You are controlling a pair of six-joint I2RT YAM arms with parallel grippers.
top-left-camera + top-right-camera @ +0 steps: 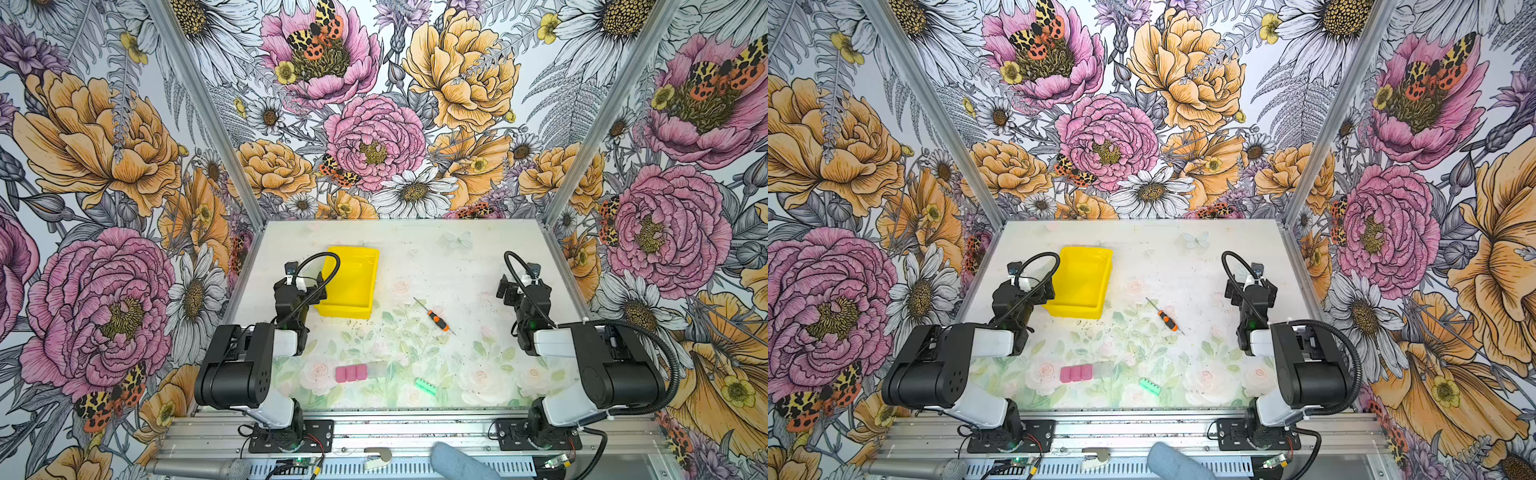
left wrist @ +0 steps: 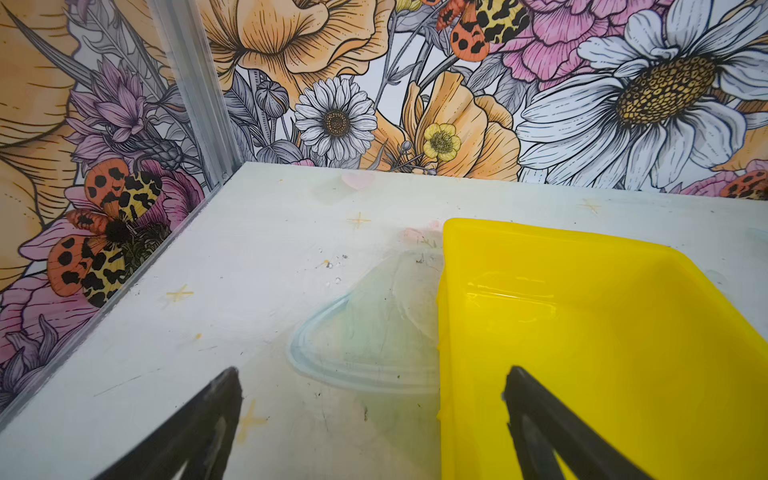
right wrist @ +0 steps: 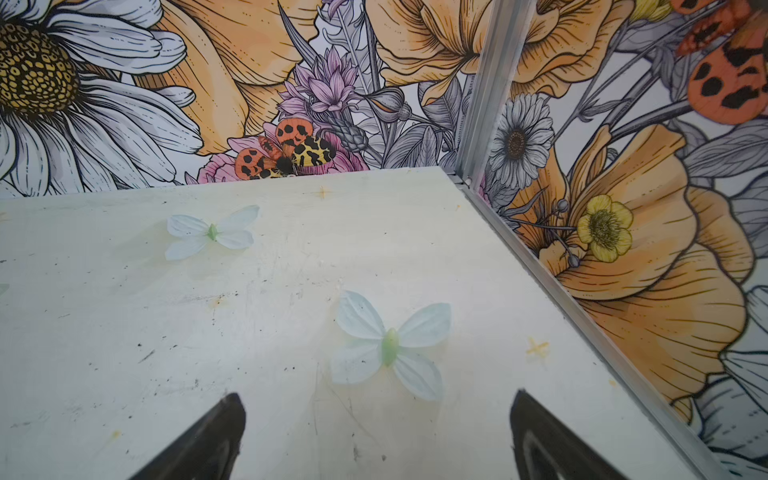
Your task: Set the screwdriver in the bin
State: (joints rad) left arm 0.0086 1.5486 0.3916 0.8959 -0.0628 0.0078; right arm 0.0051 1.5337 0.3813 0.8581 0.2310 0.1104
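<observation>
Floral-printed walls enclose a pale tabletop [image 1: 457, 266] with faint printed flowers. The two black arms sit folded at their own sides, which I take for a resting pose with the work not yet begun. The left gripper [image 2: 370, 415] has its fingers spread, one over the bright yellow rectangular plastic bin [image 1: 353, 286] and one over bare table outside its wall. The right gripper [image 3: 374, 432] is likewise spread wide, pinching nothing, aimed at the far right corner.

The bin lies open side up and empty at the far left, ready to receive. The small screwdriver [image 1: 434, 316], with an orange-and-black handle and thin silver shaft, lies flat mid-table between the bin and the right arm, touching neither.

Nearer the front, a row of pink blocks [image 1: 351, 373] and a little green ridged block [image 1: 426, 387] lie well apart from it. Nothing seems to bar the way from screwdriver to bin.
</observation>
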